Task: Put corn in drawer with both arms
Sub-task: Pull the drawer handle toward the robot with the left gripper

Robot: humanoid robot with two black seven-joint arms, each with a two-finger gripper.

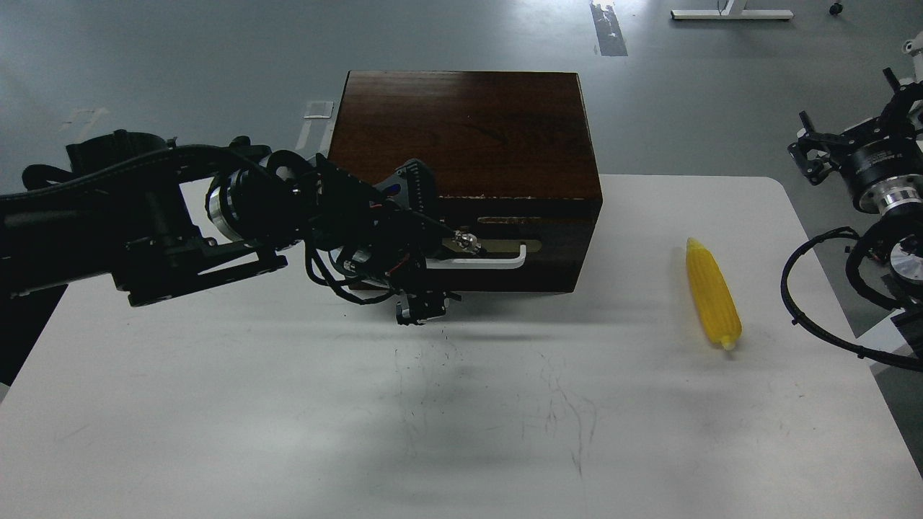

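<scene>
While the left arm (144, 223) reaches in from the left edge across the white counter (288, 432), its left gripper (422, 249) sits right at the front of the dark brown wooden cabinet (461, 137), over the left end of the white bar handle (490, 261). One finger (414, 187) rises in front of the cabinet's upper front edge and another part hangs below the handle, so the jaws look spread around the handle's left end, though the dark tangle of cables hides whether they actually touch it. The drawer (555, 249) lies flush with the cabinet front, closed, its handle on a beige oblong plate. Farther right, well apart from the cabinet, the corn (712, 303) lies flat on the counter, pointed tip away from the robot, blunt end nearer. At the right edge, the right arm (883, 187) hangs off the counter's side, its right gripper (811, 151) seen small and dark; its jaws stand wide open.
</scene>
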